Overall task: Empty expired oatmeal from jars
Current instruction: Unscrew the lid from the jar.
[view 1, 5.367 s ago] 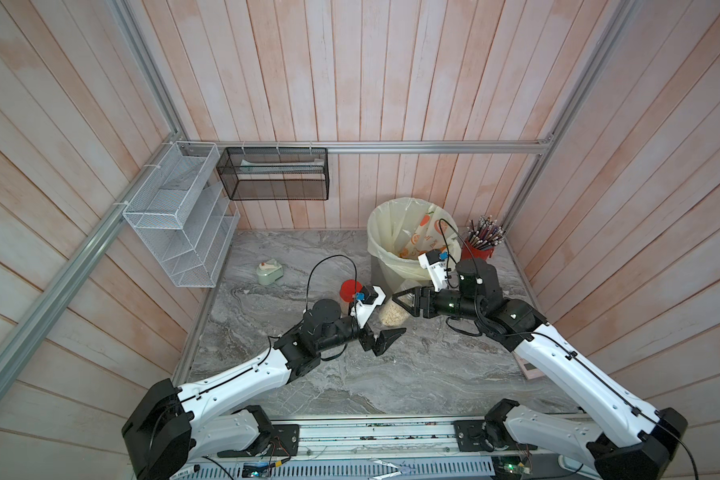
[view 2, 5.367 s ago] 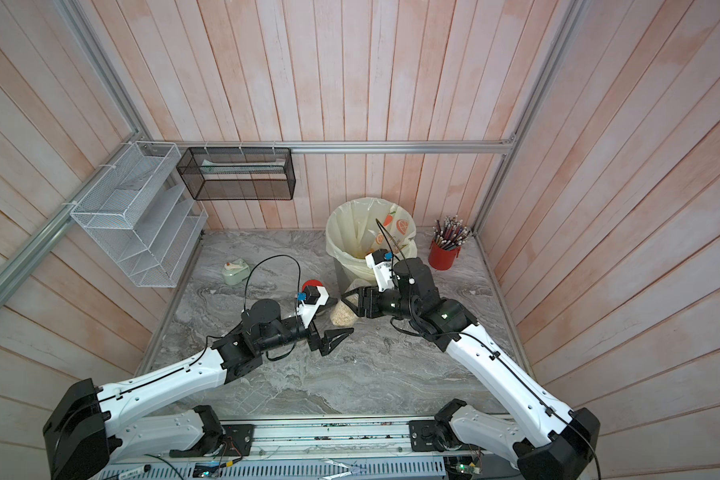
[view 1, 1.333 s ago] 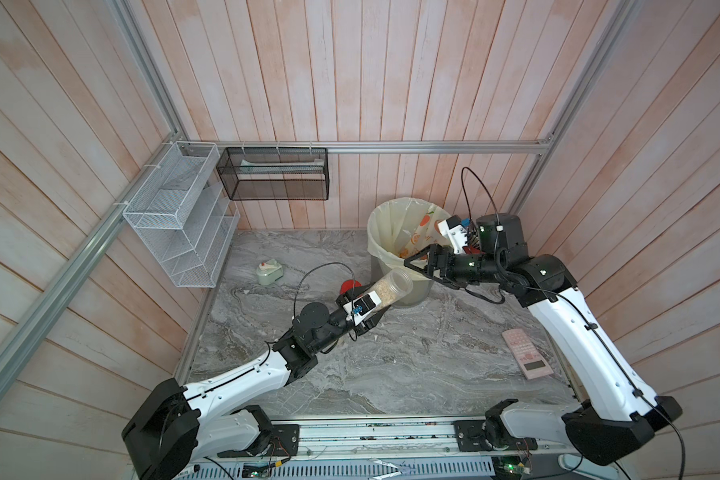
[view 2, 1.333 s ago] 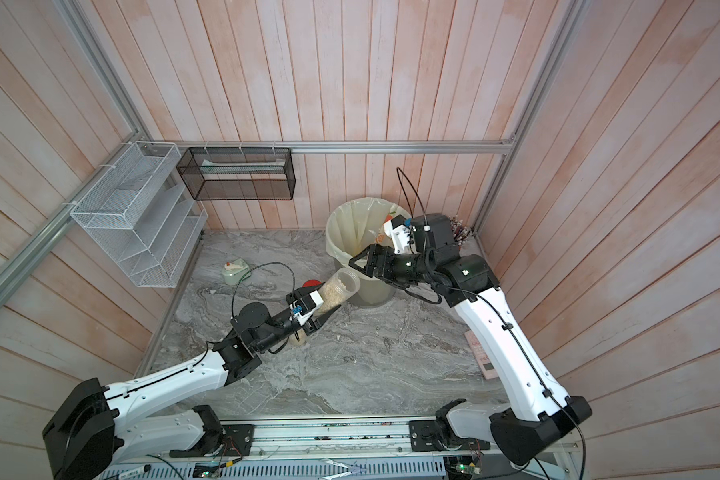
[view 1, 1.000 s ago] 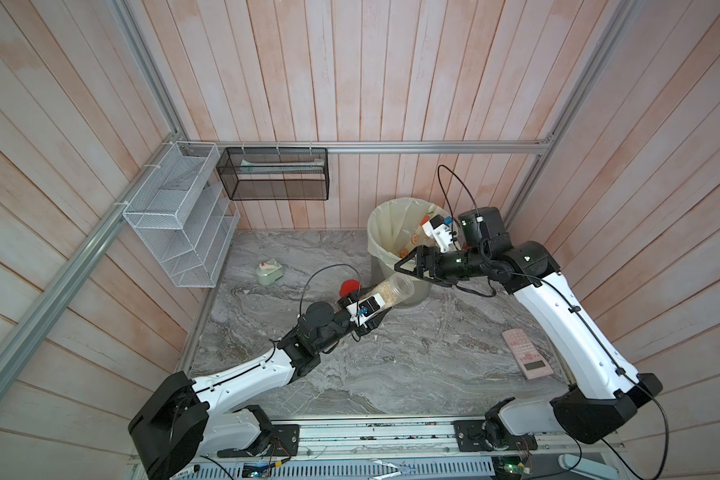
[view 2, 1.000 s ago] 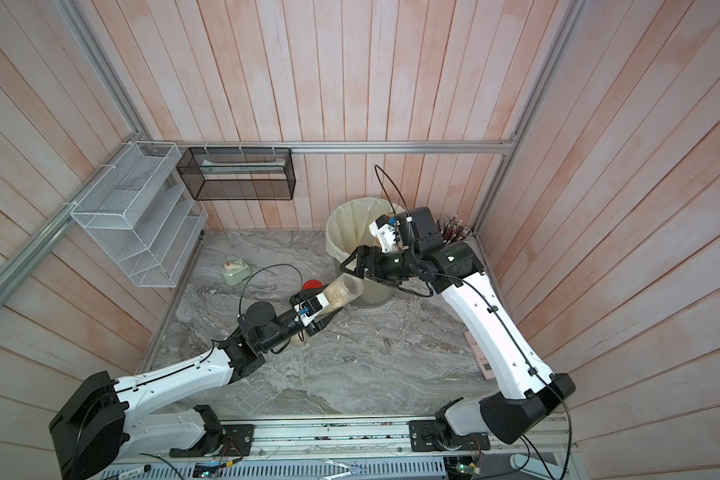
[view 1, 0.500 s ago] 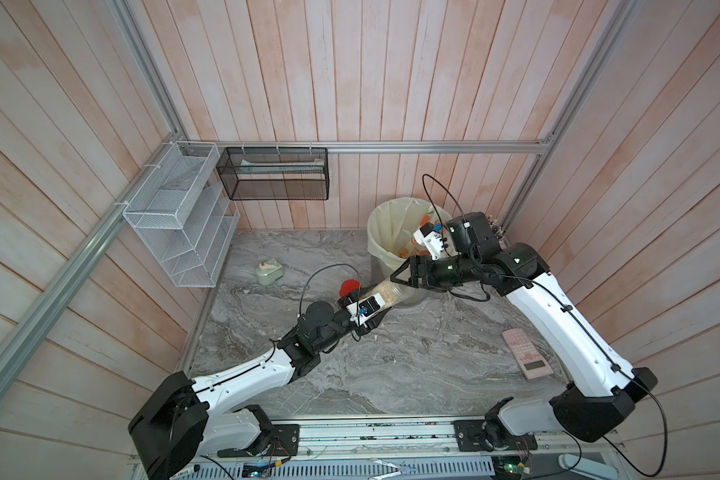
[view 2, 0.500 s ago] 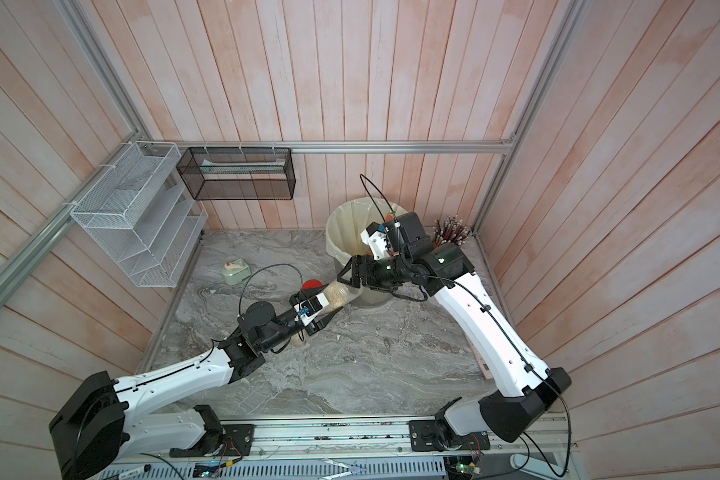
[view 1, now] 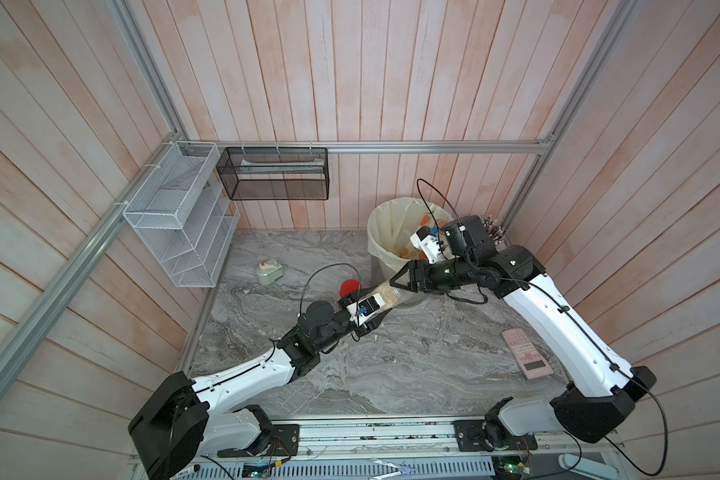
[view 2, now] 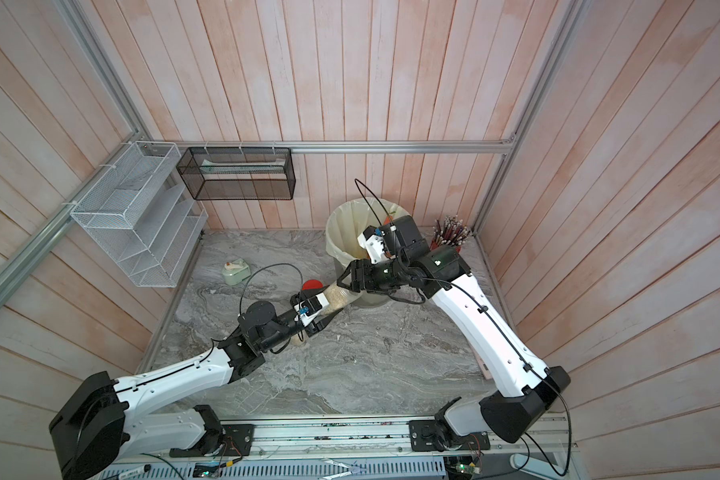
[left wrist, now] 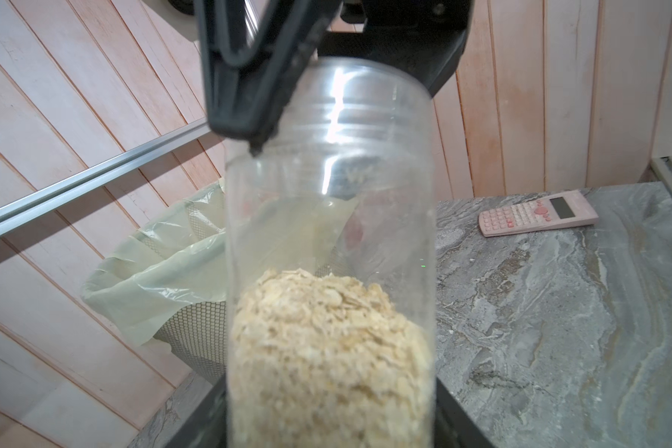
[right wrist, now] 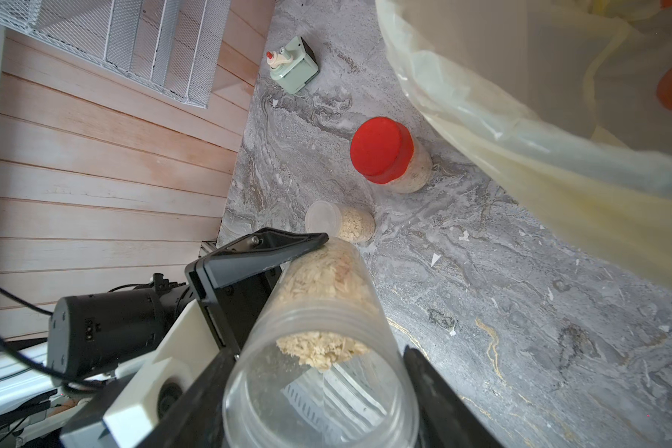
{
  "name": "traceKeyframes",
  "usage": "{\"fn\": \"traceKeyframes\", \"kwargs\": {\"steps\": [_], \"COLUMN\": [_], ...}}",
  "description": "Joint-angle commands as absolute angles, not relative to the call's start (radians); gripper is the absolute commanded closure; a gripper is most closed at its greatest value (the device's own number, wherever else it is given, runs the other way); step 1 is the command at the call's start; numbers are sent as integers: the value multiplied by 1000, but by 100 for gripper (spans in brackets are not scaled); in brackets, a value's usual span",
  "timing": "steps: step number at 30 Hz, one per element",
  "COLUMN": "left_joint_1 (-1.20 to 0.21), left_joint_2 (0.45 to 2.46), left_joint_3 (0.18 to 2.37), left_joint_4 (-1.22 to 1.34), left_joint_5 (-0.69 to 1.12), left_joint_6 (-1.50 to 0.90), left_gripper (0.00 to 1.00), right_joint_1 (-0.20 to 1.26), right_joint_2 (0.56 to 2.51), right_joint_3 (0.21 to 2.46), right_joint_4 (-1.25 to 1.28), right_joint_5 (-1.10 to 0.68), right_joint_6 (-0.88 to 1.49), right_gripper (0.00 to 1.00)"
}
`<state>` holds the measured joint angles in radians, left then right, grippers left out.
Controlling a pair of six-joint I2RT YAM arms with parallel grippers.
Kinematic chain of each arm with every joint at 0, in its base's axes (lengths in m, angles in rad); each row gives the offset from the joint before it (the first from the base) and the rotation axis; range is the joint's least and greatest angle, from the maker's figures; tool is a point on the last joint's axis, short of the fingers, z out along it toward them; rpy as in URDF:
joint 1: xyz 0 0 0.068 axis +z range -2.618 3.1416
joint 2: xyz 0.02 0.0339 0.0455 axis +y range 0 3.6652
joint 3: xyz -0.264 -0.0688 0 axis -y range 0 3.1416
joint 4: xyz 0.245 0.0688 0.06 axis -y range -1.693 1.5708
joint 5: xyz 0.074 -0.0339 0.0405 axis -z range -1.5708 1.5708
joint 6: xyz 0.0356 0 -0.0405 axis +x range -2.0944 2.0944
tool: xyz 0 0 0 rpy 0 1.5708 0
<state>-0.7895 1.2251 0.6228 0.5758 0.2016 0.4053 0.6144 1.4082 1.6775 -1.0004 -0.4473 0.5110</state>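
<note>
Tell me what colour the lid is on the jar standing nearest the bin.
The lid is red; the right wrist view shows it best.

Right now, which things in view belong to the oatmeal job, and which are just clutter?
Job: held jar, oatmeal, red-lid jar, clear-lid jar, lined bin.
Clutter: calculator, pencil cup, green gadget, white wire rack, black mesh basket.

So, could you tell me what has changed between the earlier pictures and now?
The left gripper took the jar of oatmeal from the right gripper in the air and tilted it toward the bin. The right gripper drew back, then returned and set its fingers around the jar's top end. The red-lidded jar and the bin stayed put.
</note>
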Motion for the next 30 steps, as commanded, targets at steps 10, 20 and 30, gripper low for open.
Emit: {"fn": "traceKeyframes", "kwargs": {"steps": [10,20,30], "left_joint_1": [-675,-630,-626], "left_joint_2": [1213,1231,1233], "left_joint_3": [657,638,644], "left_joint_4": [651,699,687], "left_joint_5": [587,688,712], "left_joint_6": [110,82,92], "left_gripper": [82,84,85], "right_joint_1": [628,562,475], "right_joint_2": [1349,1313,1282], "right_joint_3": [1628,1524,1461], "right_joint_4": [-936,-936,-867], "right_joint_5": [-681,-641,-765], "right_joint_6": [13,-258,-419], "right_gripper": [79,72,63]}}
